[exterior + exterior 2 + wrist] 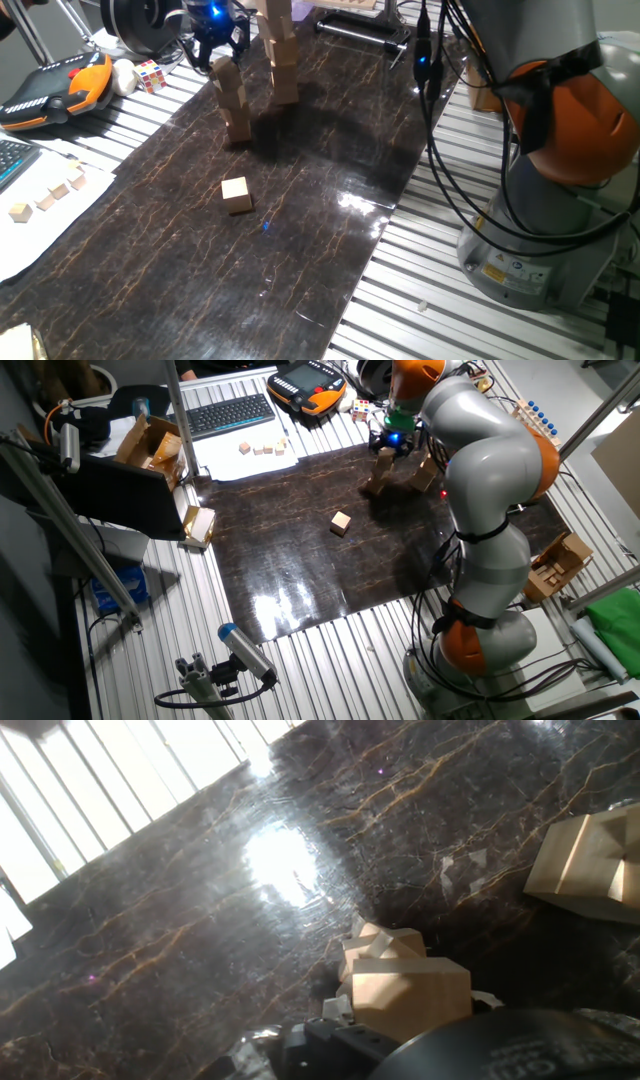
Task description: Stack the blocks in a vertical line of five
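A short, slightly crooked stack of pale wooden blocks (236, 105) stands at the far end of the dark mat (300, 230). My gripper (219, 52) hangs right over its top block (410, 992), fingers spread open on either side and holding nothing. Just to the right rises a taller stack (282, 55), whose top runs out of the frame. One loose block (237, 194) lies alone mid-mat, nearer the camera. The other fixed view shows the gripper (390, 442), short stack (381, 470), taller stack (426, 472) and loose block (342, 522). The hand view shows the taller stack (590, 860) to the right.
A Rubik's cube (150, 75) and an orange teach pendant (55, 88) sit left of the mat. Tiny pale cubes (48, 197) rest on white paper. The arm's base (555, 210) and cables stand at the right. A keyboard (230, 415) and cardboard boxes (150, 448) lie beyond.
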Robot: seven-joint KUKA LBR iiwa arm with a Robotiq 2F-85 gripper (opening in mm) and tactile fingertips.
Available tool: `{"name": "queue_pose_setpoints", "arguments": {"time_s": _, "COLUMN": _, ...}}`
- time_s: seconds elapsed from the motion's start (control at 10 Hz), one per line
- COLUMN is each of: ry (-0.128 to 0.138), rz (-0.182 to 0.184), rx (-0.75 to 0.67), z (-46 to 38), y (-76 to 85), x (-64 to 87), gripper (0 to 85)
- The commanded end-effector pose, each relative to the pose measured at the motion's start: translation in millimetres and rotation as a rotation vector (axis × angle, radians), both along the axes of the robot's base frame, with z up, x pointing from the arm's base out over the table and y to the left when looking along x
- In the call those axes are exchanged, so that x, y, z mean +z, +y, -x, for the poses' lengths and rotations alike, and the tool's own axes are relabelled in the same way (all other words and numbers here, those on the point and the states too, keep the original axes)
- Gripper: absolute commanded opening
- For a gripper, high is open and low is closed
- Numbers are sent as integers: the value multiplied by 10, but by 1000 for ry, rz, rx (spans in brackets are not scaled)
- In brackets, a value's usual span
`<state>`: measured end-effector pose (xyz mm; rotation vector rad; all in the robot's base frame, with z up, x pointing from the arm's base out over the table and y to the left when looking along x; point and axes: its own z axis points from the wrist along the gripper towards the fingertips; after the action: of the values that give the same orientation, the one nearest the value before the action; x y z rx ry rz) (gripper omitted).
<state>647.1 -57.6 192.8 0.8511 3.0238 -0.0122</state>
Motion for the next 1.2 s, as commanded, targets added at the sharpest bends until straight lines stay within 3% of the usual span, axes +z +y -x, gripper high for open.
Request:
{"name": "queue_pose_setpoints", "arguments": {"time_s": 0.0, "ry": 1, "rz": 0, "rx": 0, "z": -1, "y": -1, "x": 0, "gripper": 603}}
{"name": "queue_pose_setpoints", "arguments": {"time_s": 0.4, "ry": 10, "rz": -6, "rx": 3, "z": 4, "y": -3, "x": 24, "gripper": 620}}
{"name": "queue_pose_setpoints", "arguments": {"time_s": 0.7, "ry": 29, "rz": -21, "rx": -23, "z": 56, "y": 36, "x": 155, "gripper": 643}}
{"name": "queue_pose_setpoints", "arguments": {"time_s": 1.1, "ry": 37, "rz": -49, "rx": -64, "z": 302, "y": 63, "x": 363, "gripper": 627}}
